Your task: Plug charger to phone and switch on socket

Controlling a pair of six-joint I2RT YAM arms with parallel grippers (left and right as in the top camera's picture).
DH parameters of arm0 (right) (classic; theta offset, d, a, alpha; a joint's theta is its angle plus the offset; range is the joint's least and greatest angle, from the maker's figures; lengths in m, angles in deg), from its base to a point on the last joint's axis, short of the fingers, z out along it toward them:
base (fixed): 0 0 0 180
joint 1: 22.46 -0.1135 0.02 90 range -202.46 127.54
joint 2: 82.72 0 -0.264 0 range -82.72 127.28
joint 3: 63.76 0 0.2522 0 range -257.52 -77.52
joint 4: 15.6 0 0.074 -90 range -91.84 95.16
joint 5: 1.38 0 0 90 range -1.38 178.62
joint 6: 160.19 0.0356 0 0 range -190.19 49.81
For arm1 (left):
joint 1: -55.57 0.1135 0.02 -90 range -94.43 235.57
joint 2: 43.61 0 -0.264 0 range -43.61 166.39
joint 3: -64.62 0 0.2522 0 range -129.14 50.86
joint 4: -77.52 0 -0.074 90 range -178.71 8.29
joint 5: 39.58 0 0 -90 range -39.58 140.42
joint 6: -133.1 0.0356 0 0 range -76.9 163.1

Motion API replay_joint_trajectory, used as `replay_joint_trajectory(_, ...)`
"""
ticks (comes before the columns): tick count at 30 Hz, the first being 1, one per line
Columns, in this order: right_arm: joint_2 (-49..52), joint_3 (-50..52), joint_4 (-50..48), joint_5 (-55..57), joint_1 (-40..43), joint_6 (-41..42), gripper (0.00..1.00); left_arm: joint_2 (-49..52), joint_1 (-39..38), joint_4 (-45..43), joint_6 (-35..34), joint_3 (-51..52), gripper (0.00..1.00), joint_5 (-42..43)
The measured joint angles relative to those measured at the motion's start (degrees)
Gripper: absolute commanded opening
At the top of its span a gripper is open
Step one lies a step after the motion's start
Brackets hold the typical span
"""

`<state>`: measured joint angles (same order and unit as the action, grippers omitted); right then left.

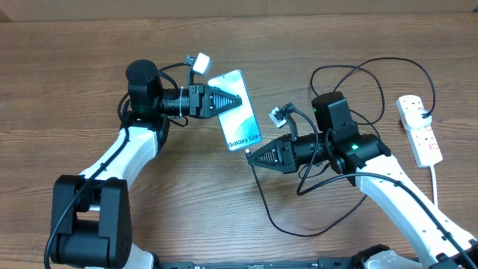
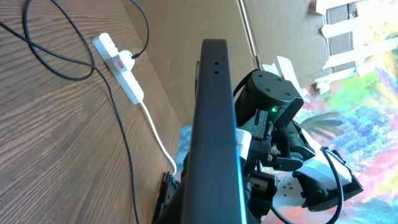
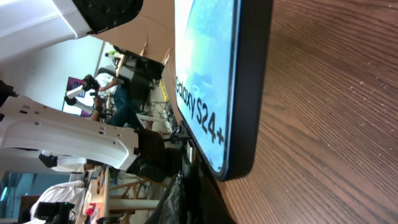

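The phone [image 1: 236, 110] has a lit blue-white screen reading "Galaxy S24+" and is held up above the table. My left gripper [image 1: 239, 99] is shut on its upper end. In the left wrist view the phone [image 2: 214, 112] rises edge-on from between the fingers. My right gripper [image 1: 250, 155] is shut on the charger's connector, right at the phone's bottom edge. In the right wrist view the small metal tip [image 3: 188, 151] sits just beside the phone's [image 3: 208, 68] lower corner. I cannot tell whether it is inserted. The black charger cable [image 1: 278, 221] loops back to the white socket [image 1: 419, 131].
The socket lies at the far right of the wooden table, and its thick white cord [image 1: 437, 190] runs toward the front edge. More black cable loops [image 1: 370, 66] lie behind my right arm. The socket [image 2: 119, 67] also shows in the left wrist view.
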<state>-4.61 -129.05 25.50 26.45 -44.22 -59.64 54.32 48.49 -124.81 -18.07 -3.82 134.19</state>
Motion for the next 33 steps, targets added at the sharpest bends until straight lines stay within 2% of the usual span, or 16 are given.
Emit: replay_joint_trajectory(33,0.3,0.0,-0.8,0.1,0.0,1.5,0.04,0.0,-0.8,0.0,-0.2,0.0,0.04,-0.2)
